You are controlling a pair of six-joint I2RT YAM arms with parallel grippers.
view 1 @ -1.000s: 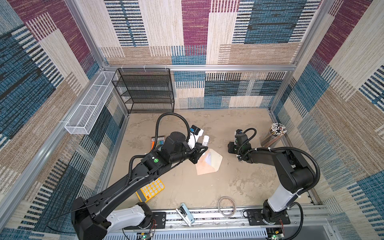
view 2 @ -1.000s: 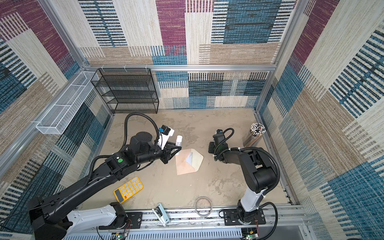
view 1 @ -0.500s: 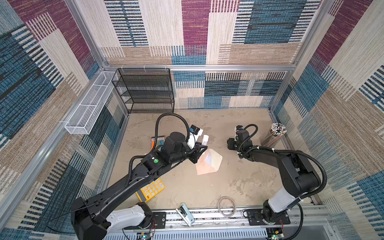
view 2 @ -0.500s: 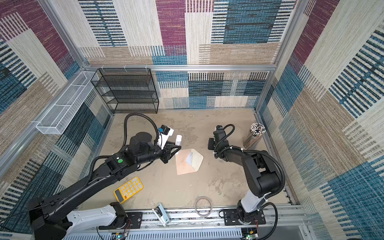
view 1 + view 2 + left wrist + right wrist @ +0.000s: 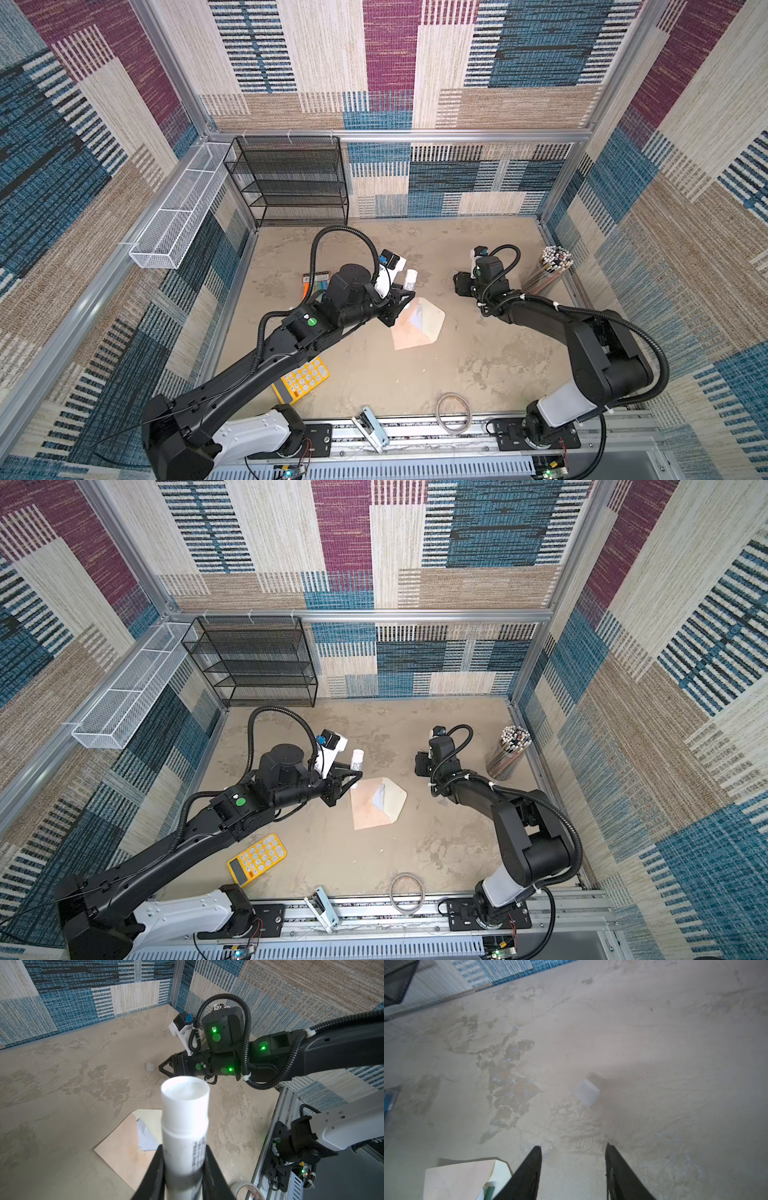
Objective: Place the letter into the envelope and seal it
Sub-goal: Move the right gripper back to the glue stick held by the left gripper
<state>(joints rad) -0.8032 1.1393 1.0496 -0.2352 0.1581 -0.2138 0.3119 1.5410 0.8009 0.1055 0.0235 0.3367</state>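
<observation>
The peach-pink envelope [image 5: 409, 334] [image 5: 370, 812] lies flat mid-table with its cream flap open toward the right. The letter [image 5: 417, 316] [image 5: 380, 799] sticks partly out of its mouth; its white sheet [image 5: 146, 1138] and green border [image 5: 490, 1191] also show in the wrist views. My left gripper [image 5: 405, 297] [image 5: 184, 1149] hovers over the envelope's [image 5: 122, 1147] left edge, shut on an uncapped white glue stick [image 5: 185, 1109] [image 5: 357, 760]. To the right of the envelope [image 5: 456, 1180], my right gripper [image 5: 459, 284] [image 5: 573, 1145] is open and empty. A small white cap [image 5: 587, 1092] lies on the table just beyond its tips.
A yellow calculator [image 5: 305, 378], a tape roll [image 5: 453, 413] and a small stapler-like tool [image 5: 372, 428] sit near the front rail. A cup of pencils [image 5: 548, 270] stands at the right wall. Black mesh shelves [image 5: 295, 183] stand at the back left, with a marker pack [image 5: 316, 282] behind the left arm.
My right gripper has risen a little and its jaws have spread wider. The left arm, glue stick and envelope have not moved.
</observation>
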